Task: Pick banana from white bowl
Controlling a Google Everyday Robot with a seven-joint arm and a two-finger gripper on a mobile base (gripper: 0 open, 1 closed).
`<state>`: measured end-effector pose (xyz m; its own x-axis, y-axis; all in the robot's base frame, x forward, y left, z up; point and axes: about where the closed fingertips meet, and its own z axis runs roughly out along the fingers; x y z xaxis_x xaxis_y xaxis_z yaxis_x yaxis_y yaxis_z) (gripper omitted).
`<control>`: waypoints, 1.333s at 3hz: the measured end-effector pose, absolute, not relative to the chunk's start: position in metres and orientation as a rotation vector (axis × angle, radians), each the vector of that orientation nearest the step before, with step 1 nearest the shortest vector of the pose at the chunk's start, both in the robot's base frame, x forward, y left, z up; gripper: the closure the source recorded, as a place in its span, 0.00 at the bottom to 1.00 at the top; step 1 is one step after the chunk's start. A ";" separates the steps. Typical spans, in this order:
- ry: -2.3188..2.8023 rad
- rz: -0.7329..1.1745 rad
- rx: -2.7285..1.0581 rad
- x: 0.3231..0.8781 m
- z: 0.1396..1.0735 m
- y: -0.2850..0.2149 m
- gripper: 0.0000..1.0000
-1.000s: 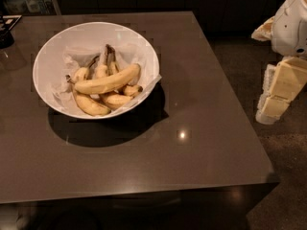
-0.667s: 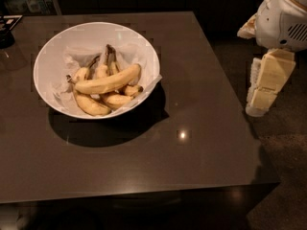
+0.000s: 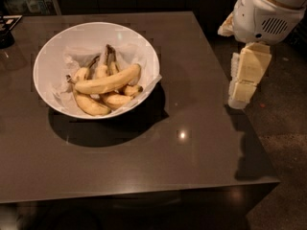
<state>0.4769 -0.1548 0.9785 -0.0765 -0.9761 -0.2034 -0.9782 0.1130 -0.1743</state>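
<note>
The white bowl stands on the dark table at the upper left. In it lies the banana, long and pale yellow, resting across several shorter speckled bananas with dark stems. The gripper hangs from the white arm at the right, above the table's right edge, well to the right of the bowl. It holds nothing that I can see.
The dark table has its right edge near the gripper and its front edge low in the view. White paper lines the bowl. A dark object sits at the far left edge. Speckled floor lies to the right.
The arm and gripper have moved left, from beyond the table's right side to above its right edge. The bowl and bananas have not moved.
</note>
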 end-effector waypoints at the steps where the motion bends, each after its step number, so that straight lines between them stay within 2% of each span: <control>1: 2.057 -0.017 -1.951 0.497 0.980 -0.122 0.00; 3: 1.929 -0.096 -2.134 0.541 0.971 -0.028 0.00; 4: 1.920 -0.090 -2.118 0.544 0.970 -0.022 0.00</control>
<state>0.5437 -0.0223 0.9701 0.1148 -0.9834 -0.1406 -0.9659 -0.0774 -0.2469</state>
